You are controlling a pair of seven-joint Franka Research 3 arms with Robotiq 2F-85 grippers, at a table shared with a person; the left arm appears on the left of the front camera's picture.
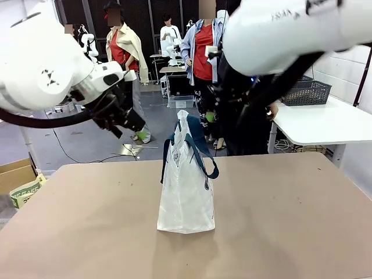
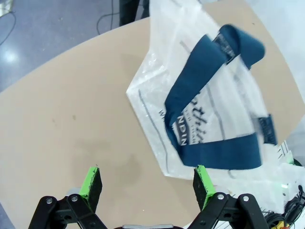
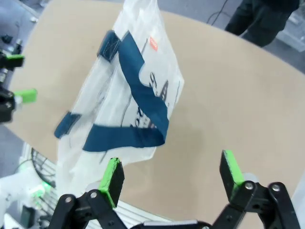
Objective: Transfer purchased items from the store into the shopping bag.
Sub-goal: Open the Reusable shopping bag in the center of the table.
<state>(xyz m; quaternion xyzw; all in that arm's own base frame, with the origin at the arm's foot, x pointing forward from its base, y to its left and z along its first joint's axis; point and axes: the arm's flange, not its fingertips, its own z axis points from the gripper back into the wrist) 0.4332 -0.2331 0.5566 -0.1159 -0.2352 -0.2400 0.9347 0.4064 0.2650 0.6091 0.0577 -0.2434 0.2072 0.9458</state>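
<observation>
Whitish shopping bag [image 2: 205,95], beyond left claw [image 2: 147,171]

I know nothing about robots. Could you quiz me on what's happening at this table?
1. True or false: the translucent white plastic shopping bag lies flat on the brown table.
2. How do the left gripper and right gripper stand? A) both open and empty B) both shut C) one holding the bag
3. Fill in: the bag's wide strap handles are ____ in colour.
Key: 1 false, it stands upright; 2 A; 3 navy blue.
</observation>
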